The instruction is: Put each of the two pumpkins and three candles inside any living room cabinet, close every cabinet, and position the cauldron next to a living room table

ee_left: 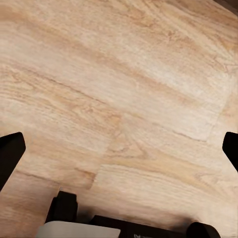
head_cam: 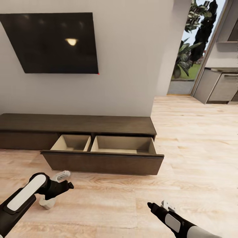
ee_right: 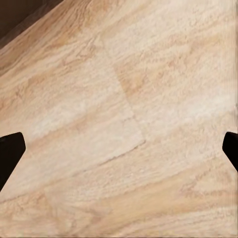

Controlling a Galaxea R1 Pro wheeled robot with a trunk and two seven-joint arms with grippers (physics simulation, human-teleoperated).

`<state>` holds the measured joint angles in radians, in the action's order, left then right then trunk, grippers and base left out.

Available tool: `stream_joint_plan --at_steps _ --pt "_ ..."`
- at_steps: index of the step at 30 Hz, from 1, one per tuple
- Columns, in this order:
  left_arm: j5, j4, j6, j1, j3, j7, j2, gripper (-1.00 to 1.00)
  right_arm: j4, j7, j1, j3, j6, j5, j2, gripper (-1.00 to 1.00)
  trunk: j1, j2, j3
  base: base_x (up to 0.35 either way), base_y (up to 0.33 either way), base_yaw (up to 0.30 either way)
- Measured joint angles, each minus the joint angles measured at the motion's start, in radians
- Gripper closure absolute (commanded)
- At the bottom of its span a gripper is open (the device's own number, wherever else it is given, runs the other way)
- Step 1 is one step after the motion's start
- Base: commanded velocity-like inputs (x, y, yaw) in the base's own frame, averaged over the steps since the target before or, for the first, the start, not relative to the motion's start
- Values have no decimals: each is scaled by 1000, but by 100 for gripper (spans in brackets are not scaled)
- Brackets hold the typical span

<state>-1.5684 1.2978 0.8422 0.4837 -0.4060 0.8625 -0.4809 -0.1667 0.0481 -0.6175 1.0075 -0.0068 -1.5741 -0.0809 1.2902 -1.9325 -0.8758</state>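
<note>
Left arm: black-and-white robot arm at the lower left of the head view, its left gripper (head_cam: 49, 201) hanging low over the floor; pale finger parts show at its tip there, but that view does not tell how they stand.
Left gripper, wrist view: two dark fingertips (ee_left: 10, 153) sit at opposite edges of the picture, so the left gripper (ee_left: 119, 148) is spread wide with nothing but bare floor between them.
Right arm: black-and-white arm at the lower right of the head view, ending in the right gripper (head_cam: 162, 205) above the floor.
Right gripper, wrist view: its dark fingertips (ee_right: 10, 151) likewise stand far apart at the picture's edges; the right gripper (ee_right: 119, 148) is spread and holds nothing.
Floor: light wood-plank floor (head_cam: 185, 172) under both arms and running back toward the kitchen.
Cabinet: long, low dark-brown wood cabinet (head_cam: 76, 124) against the pale wall, ahead of both arms.
Drawer: wide pull-out drawer (head_cam: 102, 162) drawn out toward the robot, split into two pale-lined compartments.
Left compartment: nothing seen inside.
Right compartment: nothing seen inside.
Wall: large flat black screen (head_cam: 54, 41) mounted above the cabinet.
Far right: grey kitchen units (head_cam: 216, 87) and a tall window with green plants (head_cam: 193, 43) outside.
</note>
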Motion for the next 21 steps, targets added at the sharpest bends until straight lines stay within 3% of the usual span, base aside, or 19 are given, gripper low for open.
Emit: stream_joint_plan --at_steps 6,13,21 --pt "0 0 1 0 2 -1 0 -100 0 8 0 0 -2 0 -3 -100 -1 0 1 -104 0 -78" --pt "0 -1 2 0 2 -2 0 -100 0 9 0 0 -3 0 -4 -100 -1 0 5 -27 0 -256" --pt "-4 -1 3 0 9 -2 0 -100 -2 9 0 -1 -3 0 -6 -100 0 0 10 -200 72 -245"
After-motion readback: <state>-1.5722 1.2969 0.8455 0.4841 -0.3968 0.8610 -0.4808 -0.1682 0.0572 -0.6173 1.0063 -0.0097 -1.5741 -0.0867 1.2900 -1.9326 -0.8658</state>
